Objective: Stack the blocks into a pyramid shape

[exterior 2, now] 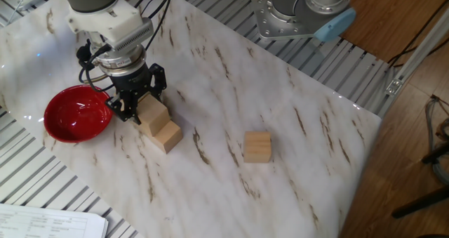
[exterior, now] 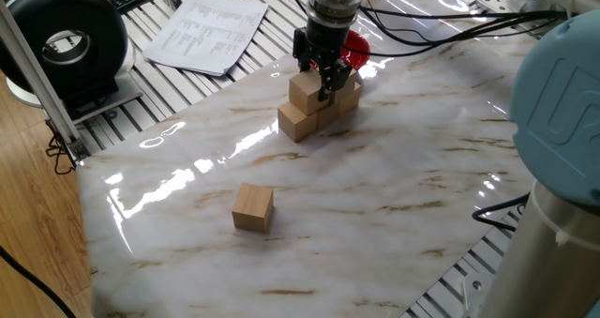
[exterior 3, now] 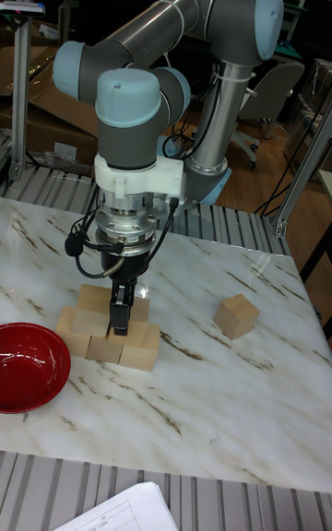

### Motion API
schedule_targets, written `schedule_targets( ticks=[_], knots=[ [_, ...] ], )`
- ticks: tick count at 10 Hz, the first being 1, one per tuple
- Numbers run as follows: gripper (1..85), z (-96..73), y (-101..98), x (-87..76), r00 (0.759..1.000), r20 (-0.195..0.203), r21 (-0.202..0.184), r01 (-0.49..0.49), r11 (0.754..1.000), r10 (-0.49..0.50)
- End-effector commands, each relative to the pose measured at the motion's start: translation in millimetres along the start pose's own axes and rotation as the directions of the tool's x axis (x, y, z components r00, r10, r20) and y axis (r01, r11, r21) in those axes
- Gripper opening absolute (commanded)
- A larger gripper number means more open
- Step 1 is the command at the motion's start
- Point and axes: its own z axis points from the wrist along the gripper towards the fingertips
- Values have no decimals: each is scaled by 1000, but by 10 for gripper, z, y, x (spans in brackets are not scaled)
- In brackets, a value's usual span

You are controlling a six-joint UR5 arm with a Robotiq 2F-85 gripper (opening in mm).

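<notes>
A glossy marble-patterned tabletop point(exterior: 394, 187), streaked with brown veins and glare, sits on ribbed aluminium rails, with printed sheets point(exterior: 208, 29) lying beyond one edge and cardboard boxes and an office chair in the workshop behind. The grey-and-pale-blue arm point(exterior 3: 175, 24) reaches down so that its black gripper point(exterior: 322, 74) stands over a cluster of plain, light wooden blocks point(exterior: 317, 106) near the middle of the table's far side. In the tall view, three cubes form a row flat on the marble, with cubes set on top of them; the exact count of the upper layer is hidden by the gripper. The fingers point(exterior 2: 121, 104) straddle an upper cube point(exterior 2: 153, 112), set narrowly at its sides, though whether they press on it cannot be told. A shiny red bowl point(exterior 2: 77, 113), round and shallow, rests just beside the stack, apart from it. One more cube point(exterior 2: 257, 147) lies alone on the open marble, well away from the others, slightly turned. Black cables point(exterior: 441, 22) loop around the wrist.
</notes>
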Motion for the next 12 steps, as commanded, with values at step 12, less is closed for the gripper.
schedule_targets(
  ticks=[12],
  knots=[
    [580, -27, 102, -16, 999, 22, -25, -32, 999, 32]
  ],
)
